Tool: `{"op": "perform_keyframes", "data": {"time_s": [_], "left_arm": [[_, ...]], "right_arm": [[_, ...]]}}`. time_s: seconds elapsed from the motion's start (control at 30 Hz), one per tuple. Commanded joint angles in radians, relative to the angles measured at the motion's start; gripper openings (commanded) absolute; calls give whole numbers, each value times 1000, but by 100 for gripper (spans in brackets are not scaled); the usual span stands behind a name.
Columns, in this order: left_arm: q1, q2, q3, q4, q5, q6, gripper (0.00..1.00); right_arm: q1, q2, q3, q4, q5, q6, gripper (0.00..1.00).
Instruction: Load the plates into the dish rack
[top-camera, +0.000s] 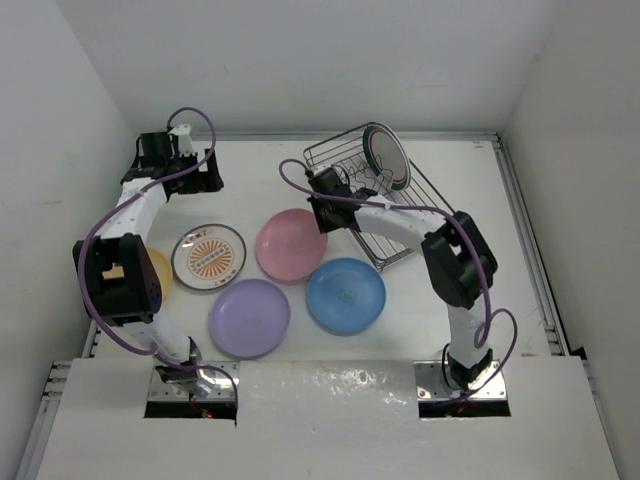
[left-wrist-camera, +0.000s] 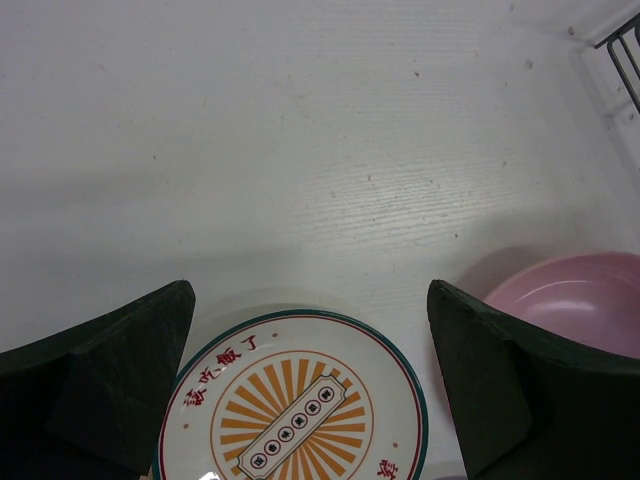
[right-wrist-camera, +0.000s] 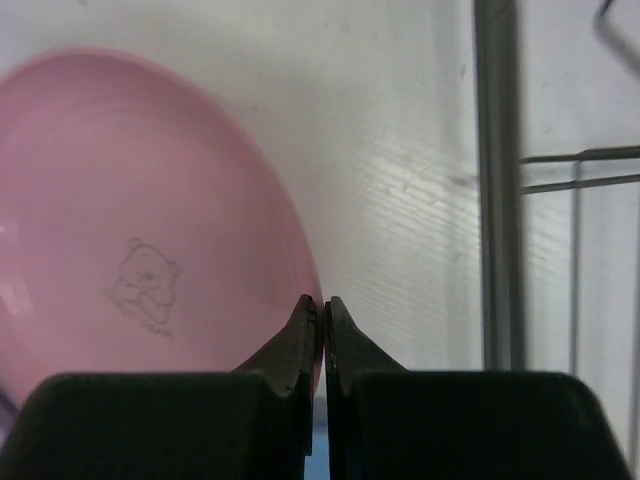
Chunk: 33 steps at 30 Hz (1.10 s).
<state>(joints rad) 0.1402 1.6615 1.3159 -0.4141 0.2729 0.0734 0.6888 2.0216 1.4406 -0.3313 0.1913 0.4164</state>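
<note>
Nearest the arm bases, a plain purple round plate (top-camera: 249, 318) and a plain blue round plate (top-camera: 345, 296) lie flat on the white tabletop (top-camera: 470, 260), just beside each other. To the left, a yellow-orange round plate (top-camera: 158, 275) is mostly hidden behind the left arm's elbow. Past it lies a white round plate with an orange sunburst pattern (left-wrist-camera: 295, 410), and to its right a plain pink round plate (top-camera: 291, 244), near the blue one.

The right gripper (right-wrist-camera: 322, 305) sits at the pink plate's right rim with its jaws pressed together. The rim is nipped between the tips. Its forearm crosses over the near end of the silver wire dish rack (top-camera: 398, 248), which stands right of the pink plate. At the rack's far end, a white round plate with a dark green rim (top-camera: 388, 157) stands on edge.

The left gripper (left-wrist-camera: 310, 300) hangs over bare table beyond the sunburst plate, jaws spread wide and holding nothing.
</note>
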Motion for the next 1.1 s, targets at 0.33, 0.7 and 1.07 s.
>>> {"op": "perform_keyframes", "data": {"time_s": [0.33,0.7,1.07], "left_arm": [[4,-5,78,23,-32,9,98],[4,18,108,12,-44,14,97],[9,17,91,18,-35,19,97]], "right_arm": [[-5,-233,150,63,80,-286,0],[-21,-242,304,118,581,-801,0],[-60,-173,216,644,890,-1328,0]]}}
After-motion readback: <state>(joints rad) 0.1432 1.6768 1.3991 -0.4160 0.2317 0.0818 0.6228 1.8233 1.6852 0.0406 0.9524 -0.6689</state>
